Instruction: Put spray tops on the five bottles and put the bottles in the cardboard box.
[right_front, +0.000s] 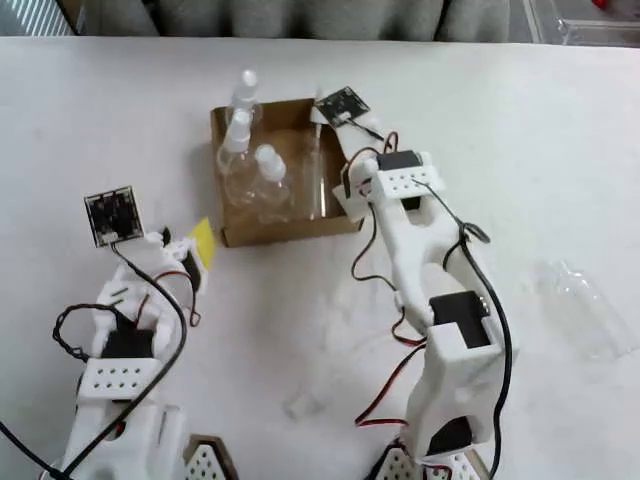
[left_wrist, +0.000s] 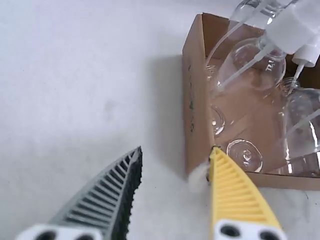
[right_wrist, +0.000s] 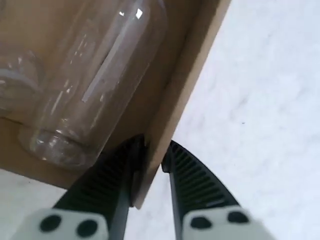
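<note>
- A brown cardboard box (right_front: 290, 232) with an open top and plain matte walls stands on the white desk (right_front: 500, 120).
- Inside the box are several clear plastic bottles (right_front: 268, 185), round-bodied and glossy, packed close together. Three of them carry white spray tops (right_front: 268, 158) that rise above the box's rim.
- In the left wrist view thin dip tubes run down through the clear bottles (left_wrist: 252, 65) from the white spray tops (left_wrist: 295, 27), and round bottle bases rest on the box's floor beside its cardboard wall (left_wrist: 195, 100).
- The left gripper (left_wrist: 176, 150) sits at an outer corner of the box. Its jaws are spread wide and hold nothing. One is grey-black and ribbed, the other yellow and ribbed, and the yellow tip lies right at the box's corner.
- From above, the left gripper (right_front: 185, 245) is just beside the box's near corner, on the desk side.
- The right gripper (right_wrist: 152, 147) straddles the box's side wall (right_wrist: 190, 75). Its black ribbed jaws are drawn narrow, one inside the box and one outside, pinching the cardboard edge between them.
- A smooth clear cylindrical bottle (right_wrist: 95, 75) lies along the inside of that same wall.
- From above, the right gripper (right_front: 350, 200) meets the box at the wall farthest from the left gripper.
- One more clear bottle (right_front: 585, 305) lies on its side on the desk, well apart from the box and beyond the right arm.
</note>
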